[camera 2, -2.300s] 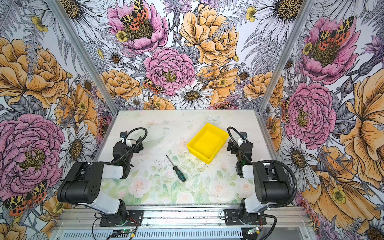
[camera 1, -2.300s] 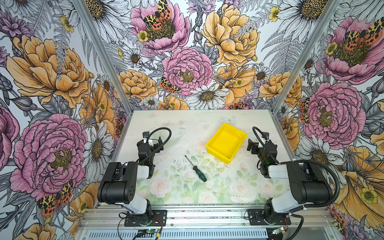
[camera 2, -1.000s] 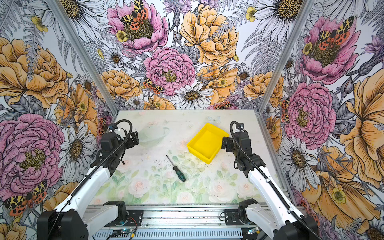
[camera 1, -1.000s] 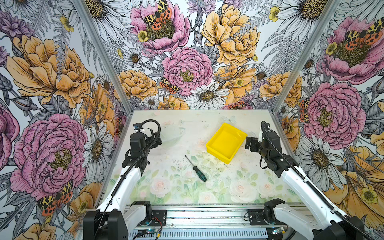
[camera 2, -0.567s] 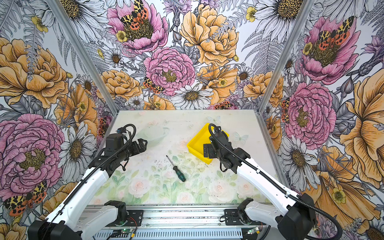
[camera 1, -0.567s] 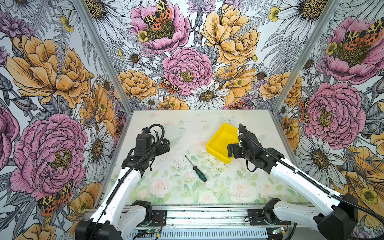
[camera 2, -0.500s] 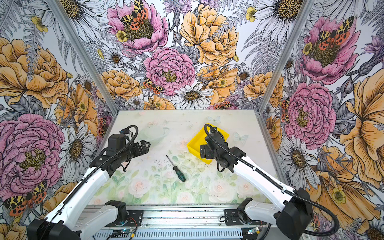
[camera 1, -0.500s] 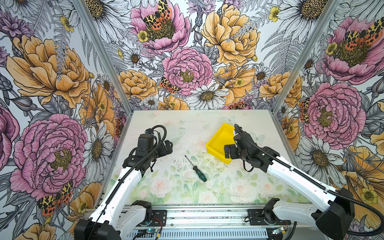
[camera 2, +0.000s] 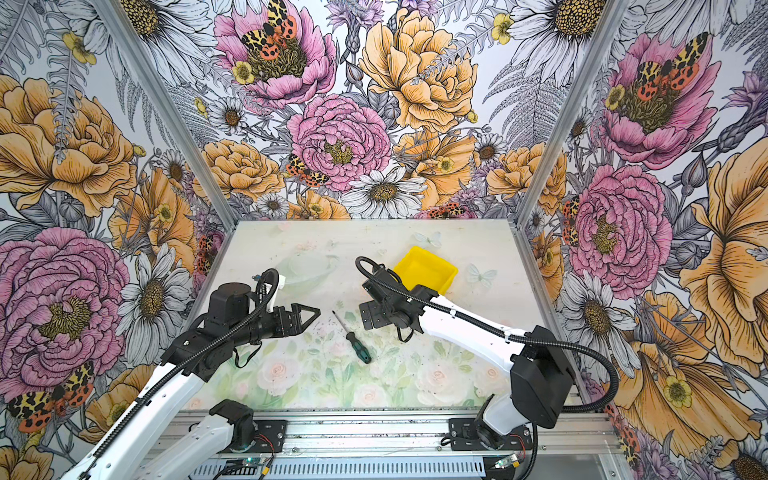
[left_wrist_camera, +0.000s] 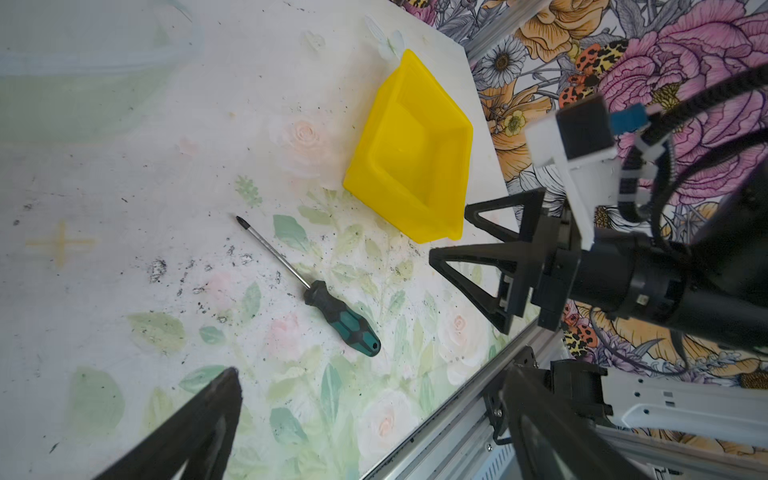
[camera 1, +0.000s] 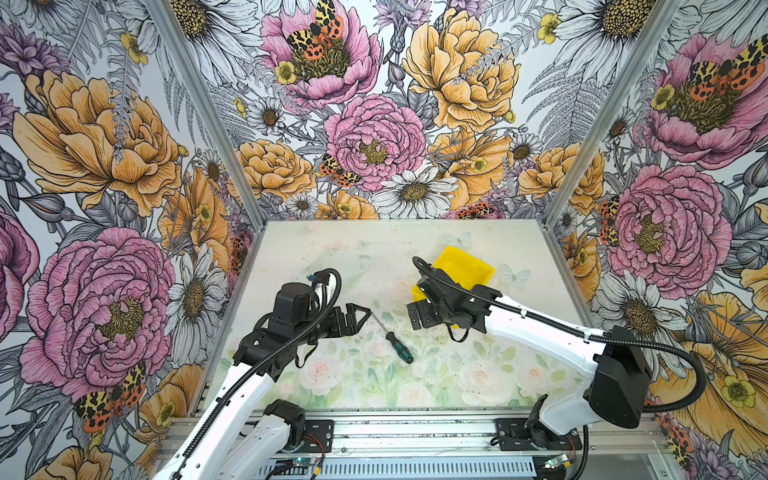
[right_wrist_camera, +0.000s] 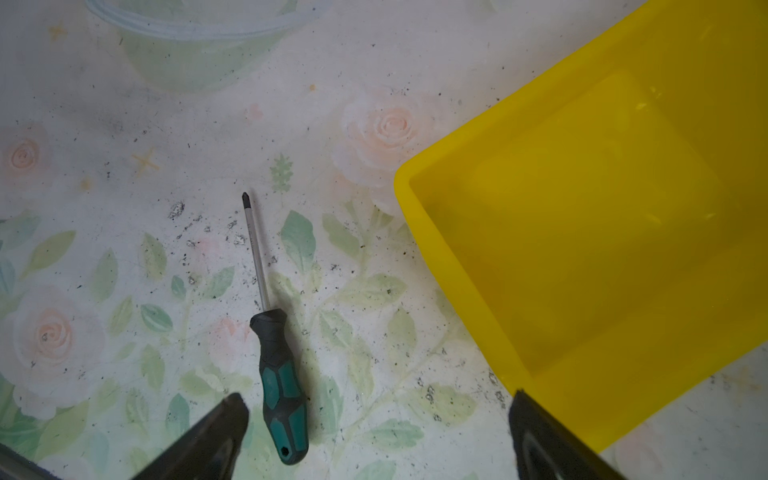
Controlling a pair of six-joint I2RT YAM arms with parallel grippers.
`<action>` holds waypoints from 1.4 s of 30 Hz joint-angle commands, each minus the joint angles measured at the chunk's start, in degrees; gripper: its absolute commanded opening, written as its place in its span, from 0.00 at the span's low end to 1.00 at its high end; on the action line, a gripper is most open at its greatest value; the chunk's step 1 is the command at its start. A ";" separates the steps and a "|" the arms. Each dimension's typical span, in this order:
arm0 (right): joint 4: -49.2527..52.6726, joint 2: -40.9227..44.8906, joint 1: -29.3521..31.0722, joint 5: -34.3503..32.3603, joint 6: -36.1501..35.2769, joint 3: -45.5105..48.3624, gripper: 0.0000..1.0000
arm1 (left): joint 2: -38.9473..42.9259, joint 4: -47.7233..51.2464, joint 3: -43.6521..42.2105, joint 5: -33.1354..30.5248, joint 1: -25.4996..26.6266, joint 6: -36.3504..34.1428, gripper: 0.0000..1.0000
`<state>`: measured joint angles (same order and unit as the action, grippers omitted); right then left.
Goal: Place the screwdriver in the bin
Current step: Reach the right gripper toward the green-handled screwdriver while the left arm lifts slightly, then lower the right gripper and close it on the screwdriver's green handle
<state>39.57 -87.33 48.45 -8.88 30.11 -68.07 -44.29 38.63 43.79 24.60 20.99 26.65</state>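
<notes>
Heads up on where this could've bitten you. The small screwdriver with the green-and-black handle and thin metal shaft (camera 1: 392,338) (right_wrist_camera: 268,320) lay flat on the pale floral counter (camera 1: 332,249). It was near the shallow bright yellow plastic bin (camera 1: 465,268) (right_wrist_camera: 478,270) but clear of it, off the bin's corner nearest the arm bases. The bin was empty.

Your right gripper (right_wrist_camera: 378,397) hung above the gap between bin and screwdriver, fingers spread wide and holding nothing. In the right wrist view one finger sat by the handle's butt and the other lined up with the bin's wall. Dropping straight down from there, I'd guess the bin-side finger would've clipped the rim and shoved or tipped the bin.

The left gripper (camera 1: 361,319), fingers also wide and empty, pointed at the same screwdriver from the side away from the bin. Two arms, one tool, easy crash. And that rounded handle could've rolled out of a sloppy pinch.
</notes>
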 commanded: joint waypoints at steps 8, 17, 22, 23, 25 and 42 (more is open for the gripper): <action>-5.74 -8.42 2.62 8.72 -3.17 -3.65 0.98 | 4.98 0.48 -4.26 3.72 6.30 7.61 0.99; -9.16 -15.85 3.78 12.66 -2.77 -5.29 0.94 | 8.92 0.47 -7.83 4.66 6.62 11.57 0.99; -9.76 -18.18 3.98 13.46 -2.77 -4.99 0.90 | 8.62 0.48 -7.71 5.33 6.70 11.30 0.99; -9.78 -18.51 4.00 13.59 -2.82 -4.81 0.89 | 8.71 0.46 -7.75 5.37 6.69 11.39 0.99; -9.86 -19.22 4.11 13.72 -3.29 -4.32 0.87 | 9.04 0.48 -8.02 5.12 6.68 11.56 0.99; -10.89 -21.45 5.08 14.08 -3.88 -0.44 0.69 | 9.63 0.48 -8.83 3.97 6.78 11.97 0.99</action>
<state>30.20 -107.72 53.10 4.82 26.74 -69.14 -35.27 39.22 35.75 28.21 27.27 37.65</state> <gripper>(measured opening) 0.703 0.986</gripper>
